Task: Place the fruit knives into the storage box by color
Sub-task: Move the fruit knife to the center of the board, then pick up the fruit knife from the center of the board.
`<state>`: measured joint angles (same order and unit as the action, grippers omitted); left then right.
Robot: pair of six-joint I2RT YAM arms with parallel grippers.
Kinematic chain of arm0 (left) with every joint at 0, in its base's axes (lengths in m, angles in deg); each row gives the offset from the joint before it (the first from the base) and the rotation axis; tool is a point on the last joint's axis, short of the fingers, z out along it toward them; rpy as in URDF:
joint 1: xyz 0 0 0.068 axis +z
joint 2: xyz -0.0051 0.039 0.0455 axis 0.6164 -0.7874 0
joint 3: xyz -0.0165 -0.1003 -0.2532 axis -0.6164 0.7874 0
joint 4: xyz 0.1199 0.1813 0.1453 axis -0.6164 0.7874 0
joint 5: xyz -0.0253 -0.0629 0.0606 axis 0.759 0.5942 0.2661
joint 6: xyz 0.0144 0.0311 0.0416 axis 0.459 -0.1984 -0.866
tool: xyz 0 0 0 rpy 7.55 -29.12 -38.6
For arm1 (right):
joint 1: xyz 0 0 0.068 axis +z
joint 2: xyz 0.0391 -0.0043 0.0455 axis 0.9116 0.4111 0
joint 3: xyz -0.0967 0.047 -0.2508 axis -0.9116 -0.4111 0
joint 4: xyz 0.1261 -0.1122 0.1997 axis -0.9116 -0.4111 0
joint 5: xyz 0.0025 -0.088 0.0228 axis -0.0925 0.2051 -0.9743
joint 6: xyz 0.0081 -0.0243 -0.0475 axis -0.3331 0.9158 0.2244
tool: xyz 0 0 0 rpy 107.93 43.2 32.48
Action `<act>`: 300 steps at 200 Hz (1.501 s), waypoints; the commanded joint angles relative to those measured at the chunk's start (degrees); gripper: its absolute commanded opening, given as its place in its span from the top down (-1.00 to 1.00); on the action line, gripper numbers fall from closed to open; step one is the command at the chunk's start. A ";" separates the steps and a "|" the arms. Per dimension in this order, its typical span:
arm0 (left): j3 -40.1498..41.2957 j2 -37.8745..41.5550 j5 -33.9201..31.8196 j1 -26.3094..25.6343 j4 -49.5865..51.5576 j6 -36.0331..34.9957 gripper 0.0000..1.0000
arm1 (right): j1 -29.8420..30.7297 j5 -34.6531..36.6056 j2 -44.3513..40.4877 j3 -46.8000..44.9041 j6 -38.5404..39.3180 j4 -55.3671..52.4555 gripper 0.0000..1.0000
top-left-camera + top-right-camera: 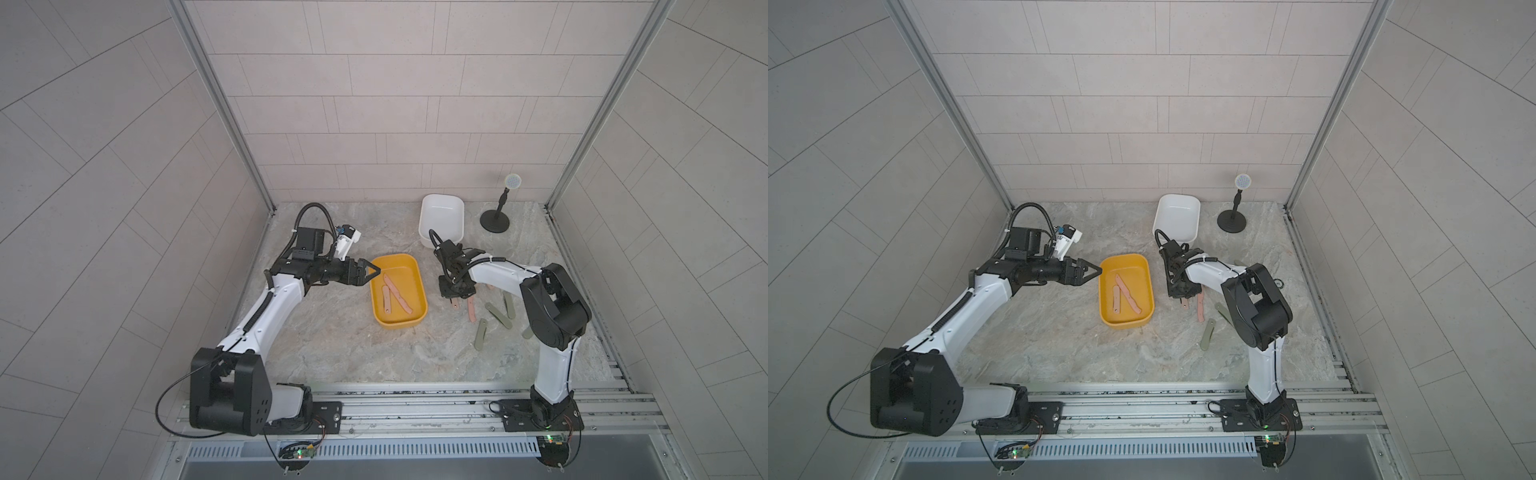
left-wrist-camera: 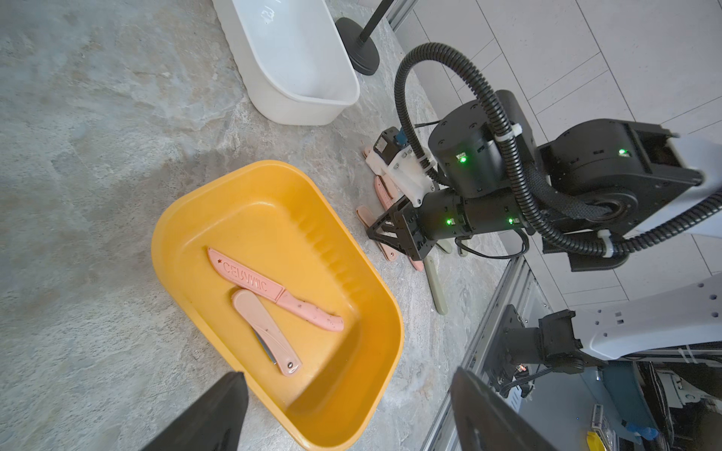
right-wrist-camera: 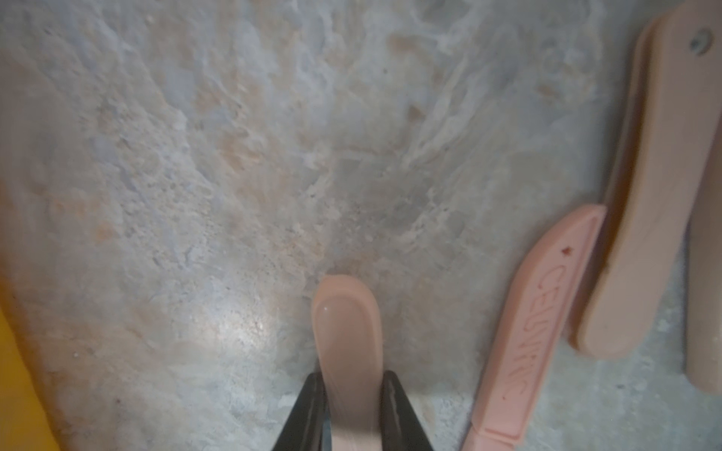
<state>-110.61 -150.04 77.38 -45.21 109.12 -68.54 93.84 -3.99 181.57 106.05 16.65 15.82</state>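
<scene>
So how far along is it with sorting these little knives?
Early days. Done: a salmon-pink sheathed knife and a salmon-pink folding knife lie in the yellow plastic tub. In hand: the right pincer is shut on another pink knife, close to the marbled table. Left: more pink knives beside it and several grey-green knives, all on the table; the white plastic tub is empty.

Soft, even light fills the scene and shadows are faint. A glare patch shines on the tabletop (image 3: 242, 324) just beside the right gripper (image 3: 349, 390), whose pink knife (image 3: 345, 332) looks blurred. In both top views the wall (image 1: 124, 166) seams run straight, even at the edges.
</scene>
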 commanded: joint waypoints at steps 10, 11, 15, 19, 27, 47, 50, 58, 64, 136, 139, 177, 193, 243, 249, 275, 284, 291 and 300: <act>0.67 1.18 0.94 -0.05 -0.32 -0.89 -0.76 | 0.78 -0.52 -0.48 -1.45 -1.42 -2.17 0.48; 0.67 1.19 0.95 -0.05 -0.32 -0.89 -0.76 | 0.79 -0.49 -0.47 -1.43 -1.42 -2.18 0.48; 0.67 1.18 0.96 -0.05 -0.31 -0.88 -0.76 | 0.87 -0.41 -0.46 -1.34 -1.42 -2.28 0.47; 0.72 1.15 0.96 -0.05 -0.32 -0.85 -0.76 | 0.86 -0.35 -0.46 -1.10 -1.42 -2.36 0.46; 0.76 1.19 0.91 -0.05 -0.31 -0.90 -0.76 | 0.85 -0.32 -0.39 -0.68 -1.35 -2.59 0.43; 0.84 1.29 0.79 -0.05 -0.33 -0.98 -0.75 | 0.78 0.36 0.06 1.02 -0.85 -3.49 0.36; 0.80 1.32 0.79 -0.05 -0.27 -0.94 -0.76 | 0.79 0.46 0.17 1.31 -0.69 -3.61 0.35; 0.84 1.34 0.80 -0.06 -0.32 -0.98 -0.76 | 0.70 0.85 0.54 2.17 -0.40 -4.10 0.33; 0.81 1.29 0.71 -0.10 -0.32 -0.94 -0.76 | 0.61 0.99 0.79 2.76 -0.20 -4.35 0.31; 0.88 1.04 0.44 -0.05 -0.23 -1.16 -0.76 | -0.77 0.87 4.41 7.15 1.25 -5.32 0.25; 0.82 1.07 0.44 -0.09 -0.23 -1.08 -0.76 | -0.82 0.81 4.45 7.27 1.26 -5.35 0.24; 0.89 0.93 0.29 -0.07 -0.23 -1.25 -0.76 | -1.83 0.64 5.42 8.34 1.81 -5.40 0.25; 0.93 0.90 0.28 -0.07 -0.22 -1.25 -0.76 | -2.24 0.49 5.76 8.55 2.00 -5.29 0.27; 0.84 0.84 0.26 -0.06 -0.16 -1.33 -0.76 | -2.29 -0.18 6.09 8.05 2.27 -5.11 0.35; 0.84 0.84 0.22 -0.06 -0.14 -1.32 -0.76 | -2.32 -0.31 6.04 7.85 2.18 -5.11 0.36; 0.84 0.89 0.16 -0.06 -0.16 -1.29 -0.76 | -2.26 -0.54 5.54 6.94 1.84 -4.94 0.39; 0.84 0.95 0.15 -0.06 -0.14 -1.32 -0.76 | -2.24 -0.67 5.22 6.31 1.66 -4.62 0.39; 0.84 0.96 0.19 -0.12 -0.14 -1.33 -0.76 | -2.19 -0.71 4.99 5.78 1.55 -4.40 0.39; 0.84 0.93 0.08 -0.05 -0.14 -1.32 -0.76 | -2.20 -0.74 4.93 5.31 1.35 -4.25 0.39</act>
<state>-110.13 -150.02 77.25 -45.21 109.12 -68.56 91.48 -4.76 186.49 113.42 18.42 12.61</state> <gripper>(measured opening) 0.879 0.307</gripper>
